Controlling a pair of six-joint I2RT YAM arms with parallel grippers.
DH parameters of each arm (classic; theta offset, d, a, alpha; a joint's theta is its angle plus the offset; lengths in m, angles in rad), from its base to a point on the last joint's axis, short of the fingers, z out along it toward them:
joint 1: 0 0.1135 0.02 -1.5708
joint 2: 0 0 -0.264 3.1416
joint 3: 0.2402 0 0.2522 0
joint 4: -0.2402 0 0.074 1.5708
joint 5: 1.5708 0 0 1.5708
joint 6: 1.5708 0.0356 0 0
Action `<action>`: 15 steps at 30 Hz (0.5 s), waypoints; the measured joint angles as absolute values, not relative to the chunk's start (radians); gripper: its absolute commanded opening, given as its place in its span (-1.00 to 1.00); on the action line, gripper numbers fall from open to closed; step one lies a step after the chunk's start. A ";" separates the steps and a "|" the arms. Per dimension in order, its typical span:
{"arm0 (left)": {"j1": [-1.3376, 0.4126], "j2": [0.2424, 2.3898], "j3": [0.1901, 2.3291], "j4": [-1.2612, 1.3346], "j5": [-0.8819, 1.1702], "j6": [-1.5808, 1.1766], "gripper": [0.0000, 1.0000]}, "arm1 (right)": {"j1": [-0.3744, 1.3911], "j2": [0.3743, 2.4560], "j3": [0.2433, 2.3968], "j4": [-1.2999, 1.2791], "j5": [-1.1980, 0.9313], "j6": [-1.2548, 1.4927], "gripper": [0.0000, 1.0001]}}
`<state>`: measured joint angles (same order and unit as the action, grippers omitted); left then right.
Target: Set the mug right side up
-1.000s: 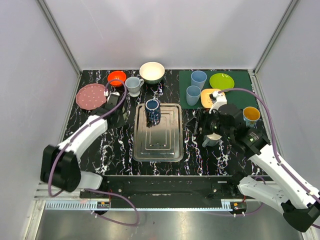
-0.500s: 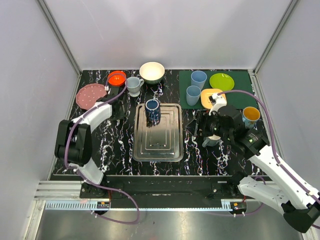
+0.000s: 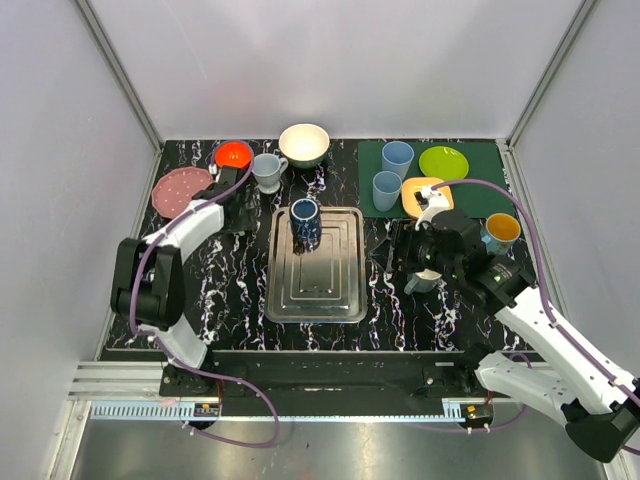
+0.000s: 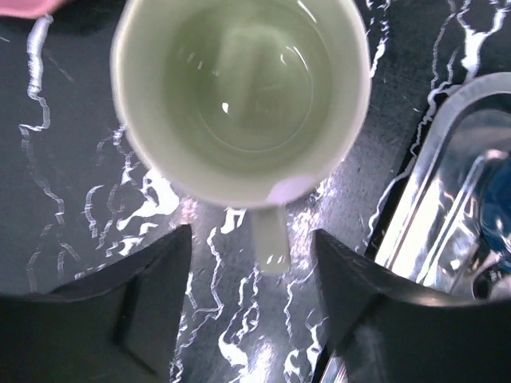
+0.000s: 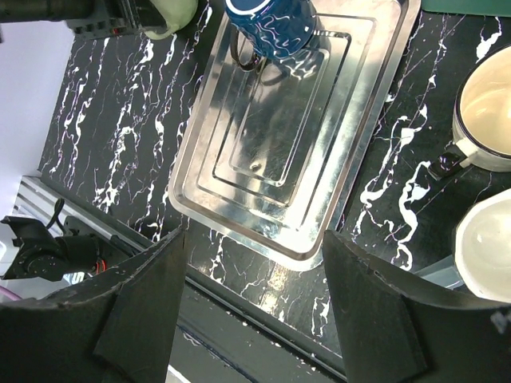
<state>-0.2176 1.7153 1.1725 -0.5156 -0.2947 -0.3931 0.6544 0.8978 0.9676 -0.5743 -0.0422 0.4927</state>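
Note:
A pale green mug (image 4: 239,96) stands upright on the black marble table, its mouth facing the left wrist camera and its handle (image 4: 270,243) pointing toward my fingers. My left gripper (image 4: 251,239) hangs just over it, open, with the mug's handle between the jaws. In the top view the left gripper (image 3: 237,208) covers the mug. In the right wrist view the mug (image 5: 172,11) shows at the top left edge. My right gripper (image 5: 254,235) is open and empty, hovering right of the tray (image 3: 316,300).
A dark blue mug (image 3: 305,220) stands on the steel tray. Behind are a grey mug (image 3: 268,170), red bowl (image 3: 234,155), pink plate (image 3: 180,190) and white bowl (image 3: 304,144). A green mat (image 3: 480,185) carries blue cups and plates; a yellow-lined mug (image 3: 502,231) sits by it.
My left gripper has opened and let go of the pale green mug, which now stands upright. The left arm still reaches toward the far left. The right arm barely moved.

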 measured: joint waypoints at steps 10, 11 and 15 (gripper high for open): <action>-0.472 1.291 1.111 -0.459 -0.200 -0.400 0.97 | 0.654 0.917 0.961 -0.574 -0.042 0.479 0.46; -0.508 1.296 1.111 -0.447 -0.173 -0.389 0.93 | 0.654 0.921 0.961 -0.574 -0.042 0.478 0.46; -0.585 1.431 1.119 -0.453 -0.096 -0.334 0.91 | 0.654 0.925 0.961 -0.574 -0.042 0.476 0.46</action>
<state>-0.5854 1.4307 1.1191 -0.4530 -0.0963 -0.3336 0.6544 0.9253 0.9607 -0.5739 -0.0422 0.4763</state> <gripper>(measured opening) 0.962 0.731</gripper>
